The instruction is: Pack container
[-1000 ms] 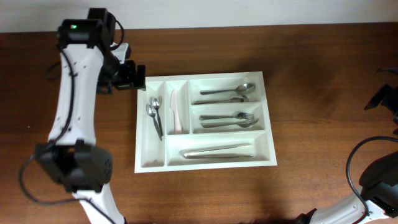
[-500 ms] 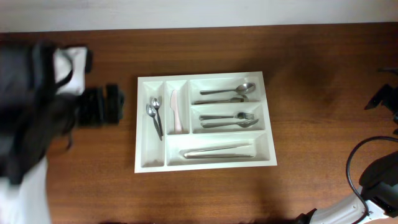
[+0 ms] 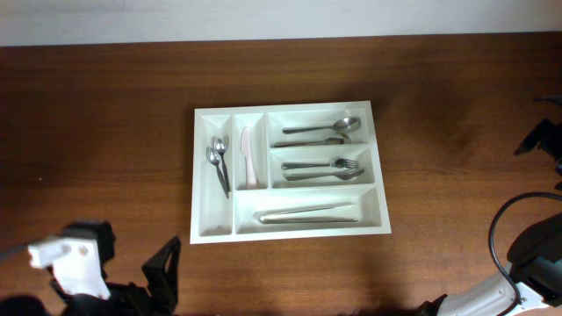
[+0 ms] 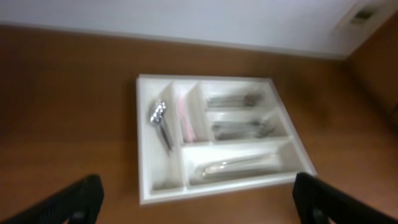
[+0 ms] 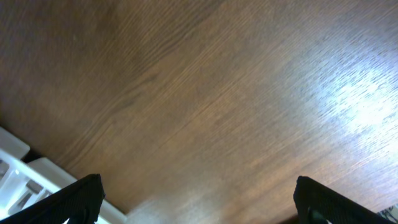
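**A:** Our container (image 3: 214, 230) lies flat in the middle of the tabletop (image 3: 457, 132), with something in every compartment. What could we spoil from here?

**B:** Mostly by touching it. Our left pincer (image 4: 199, 199) is spread wide and empty, high at the near-left edge and well apart from the container. Our right pincer (image 5: 199, 199) is likewise released, over bare wood at the far right.

**A:** So if we judge the packing finished —

**B:** Then a needless reach is the risk. An open finger catching the rim could slide or tip the container. The two small spoons (image 3: 219, 158) lie loose and slanted in the leftmost slot, and they could jump out.

**A:** And if a piece is missing?

**B:** We see no loose utensil on the tabletop, so we'd be groping blind. The left wrist view is blurred too — we shouldn't aim by it.
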Motion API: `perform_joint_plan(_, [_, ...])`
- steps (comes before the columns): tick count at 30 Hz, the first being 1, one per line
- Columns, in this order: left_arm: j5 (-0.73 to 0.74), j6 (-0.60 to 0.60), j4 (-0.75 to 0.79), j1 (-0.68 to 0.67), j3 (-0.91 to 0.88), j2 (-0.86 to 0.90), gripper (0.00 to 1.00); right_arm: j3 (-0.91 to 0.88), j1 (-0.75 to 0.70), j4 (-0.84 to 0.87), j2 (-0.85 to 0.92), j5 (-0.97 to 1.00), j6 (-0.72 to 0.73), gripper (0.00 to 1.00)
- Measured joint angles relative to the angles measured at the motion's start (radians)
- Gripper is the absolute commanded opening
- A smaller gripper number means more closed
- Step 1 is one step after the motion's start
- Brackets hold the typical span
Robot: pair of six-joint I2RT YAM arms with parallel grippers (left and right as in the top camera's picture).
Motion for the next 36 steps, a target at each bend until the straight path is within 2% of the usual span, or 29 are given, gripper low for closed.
perform_joint_plan(5, [0.037,-0.148,0.173,0.000,-0.369,-0.177,0.99,-0.001,0.000,0.002,0.000,-0.001,0.000,0.99])
perform_joint_plan(9, [0.044,-0.333,0.271,0.000,-0.602,-0.169,0.99,-0.001,0.000,0.002,0.000,-0.001,0.001,0.99])
perform_joint_plan(12, [0.064,-0.438,0.271,0.000,-0.693,-0.152,0.99,-0.001,0.000,0.002,0.000,-0.001,0.000,0.99])
perform_joint_plan(19, [0.045,-0.514,0.234,0.000,-0.711,-0.153,0.99,-0.001,0.000,0.002,0.000,-0.001,0.001,0.99])
perform_joint_plan(23, [-0.036,-0.522,0.233,0.000,-0.725,-0.153,0.99,-0.001,0.000,0.002,0.000,-0.001,0.001,0.99])
perform_joint_plan(26, [-0.109,-0.501,0.286,0.000,-0.752,-0.154,0.99,-0.001,0.000,0.002,0.000,-0.001,0.001,0.99])
perform_joint_plan(30, [-0.149,-0.384,0.440,0.000,-0.792,-0.154,0.99,-0.001,0.000,0.002,0.000,-0.001,0.000,0.99])
perform_joint_plan(36, [-0.152,-0.214,0.591,0.000,-0.846,-0.154,0.99,-0.001,0.000,0.002,0.000,-0.001,0.001,0.99])
